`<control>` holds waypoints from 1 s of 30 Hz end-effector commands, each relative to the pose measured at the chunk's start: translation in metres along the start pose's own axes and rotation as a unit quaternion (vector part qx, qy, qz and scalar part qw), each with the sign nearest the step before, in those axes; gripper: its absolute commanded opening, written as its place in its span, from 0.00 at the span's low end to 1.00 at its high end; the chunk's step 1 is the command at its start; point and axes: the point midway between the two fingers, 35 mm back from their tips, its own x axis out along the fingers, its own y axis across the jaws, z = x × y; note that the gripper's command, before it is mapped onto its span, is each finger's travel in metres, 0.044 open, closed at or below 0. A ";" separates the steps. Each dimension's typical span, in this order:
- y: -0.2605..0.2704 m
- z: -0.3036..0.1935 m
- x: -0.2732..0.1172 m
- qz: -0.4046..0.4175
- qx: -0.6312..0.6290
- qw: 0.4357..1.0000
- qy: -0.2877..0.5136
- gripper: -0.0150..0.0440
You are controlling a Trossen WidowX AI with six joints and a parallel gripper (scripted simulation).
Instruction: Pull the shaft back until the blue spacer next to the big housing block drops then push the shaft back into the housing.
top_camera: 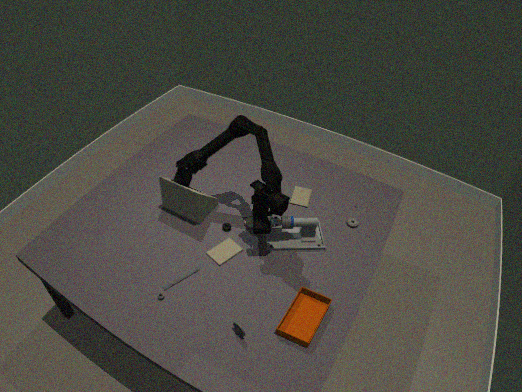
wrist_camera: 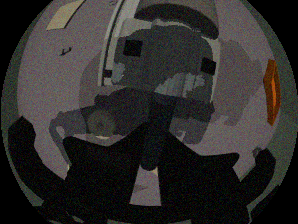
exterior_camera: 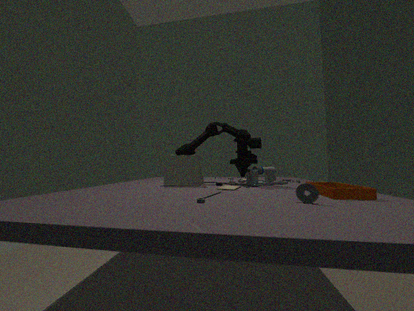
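The jaws (top_camera: 260,232) (exterior_camera: 243,175) are pinched on the shaft (wrist_camera: 159,127), and the blue spacer (top_camera: 291,221) (exterior_camera: 260,170) is up beside the housing block (top_camera: 306,222) (exterior_camera: 270,174), seemingly undropped in this gloom; the drop, the push home and the release all remain.

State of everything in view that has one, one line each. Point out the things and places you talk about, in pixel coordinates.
gripper (top_camera: 260,232) (exterior_camera: 243,175): shut on something, likely the shaft's end
blue spacer (top_camera: 292,221) (exterior_camera: 260,170): up beside the housing, not dropped
orange tray (top_camera: 303,317) (exterior_camera: 349,191) (wrist_camera: 272,92): upright, nothing visible inside
dark disc (top_camera: 238,330) (exterior_camera: 307,193): standing on edge
pale ring (top_camera: 353,222): lying flat
black puck (top_camera: 226,225): lying flat
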 end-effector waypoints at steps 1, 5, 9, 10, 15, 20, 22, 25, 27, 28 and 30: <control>-0.001 -0.002 0.000 -0.002 0.000 1.000 0.001 0.25; -0.001 -0.003 0.000 -0.002 0.000 1.000 0.001 0.25; -0.001 -0.003 0.000 -0.002 0.000 1.000 0.001 0.25; -0.001 -0.003 0.000 -0.002 0.000 1.000 0.001 0.25; -0.001 -0.004 0.000 -0.002 0.000 1.000 0.001 0.25; -0.001 -0.004 0.000 -0.002 0.000 1.000 0.001 0.25; -0.001 -0.005 0.000 -0.002 0.000 1.000 0.001 0.25; -0.001 -0.005 0.000 -0.002 0.000 1.000 0.001 0.25; -0.001 -0.005 0.000 -0.002 0.000 1.000 0.001 0.25; -0.001 -0.005 0.000 -0.002 0.000 1.000 0.001 0.25; -0.001 -0.006 0.000 -0.002 0.000 1.000 0.001 0.25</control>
